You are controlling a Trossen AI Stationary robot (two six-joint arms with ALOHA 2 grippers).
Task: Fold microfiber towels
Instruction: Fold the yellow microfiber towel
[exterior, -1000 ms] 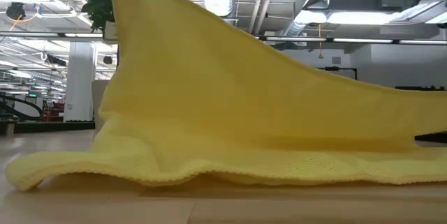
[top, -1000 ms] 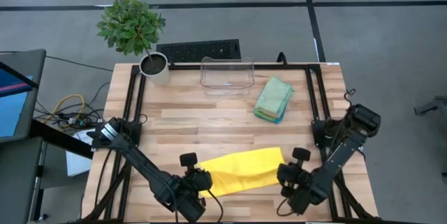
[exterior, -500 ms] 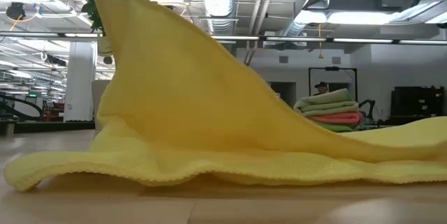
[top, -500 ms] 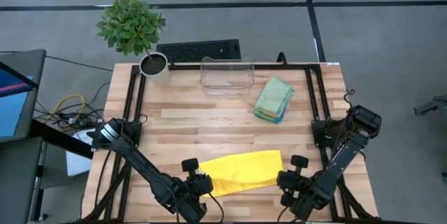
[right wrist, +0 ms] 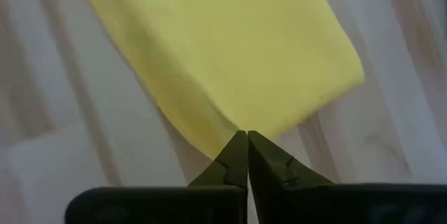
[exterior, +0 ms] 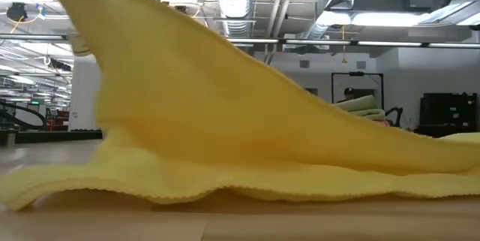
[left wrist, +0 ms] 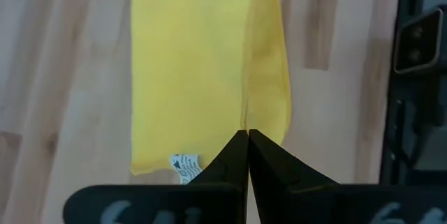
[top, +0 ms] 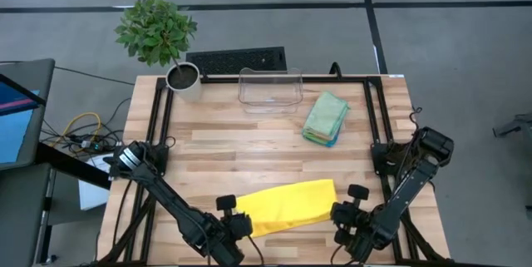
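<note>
you're on the wooden table [top: 249, 146], mid-fold on the yellow microfiber towel [top: 287, 205], which lies near the front edge between the two arms with one side lifted off the wood. the folded towel stack [top: 325, 118] sits well apart, beside the clear plastic bin [top: 269, 89]. your left gripper [left wrist: 246, 140] is pinched closed on one towel corner, your right gripper [right wrist: 243, 140] pinched closed on another. next, judge it this way: carry both corners across together and lay them flush on the near edge.
</note>
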